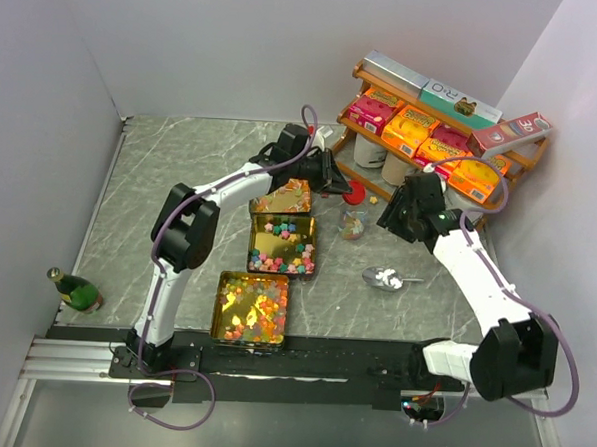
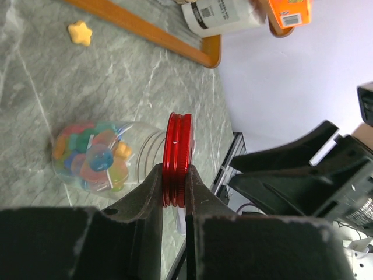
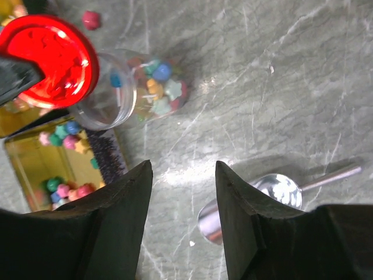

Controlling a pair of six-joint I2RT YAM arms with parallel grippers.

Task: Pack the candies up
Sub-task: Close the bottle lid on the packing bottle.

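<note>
The candies (image 2: 93,160) fill the lower part of a clear jar (image 2: 145,151) standing on the table (image 2: 116,81). More lie in three gold tins (image 1: 277,247) to its left, and a few strays lie loose on the surface: a yellow star (image 2: 80,33) and a pink piece (image 3: 90,19). My left gripper (image 2: 175,175) is clamped on the rim of the red lid (image 2: 178,140), which hangs just at the jar's mouth — I cannot tell whether it touches the threads. Hazard: nothing holds the jar. If the lid meets the mouth tilted, it is likely to jam on the threads or push the jar over, and the contents would scatter. My right gripper (image 3: 182,175) hovers near the jar with its jaws apart, holding nothing, and a metal scoop (image 3: 256,207) lies just beside it. The candies are small stars and rounded pieces in blue, pink, green, yellow and orange — glossy, and judged prone to roll.
</note>
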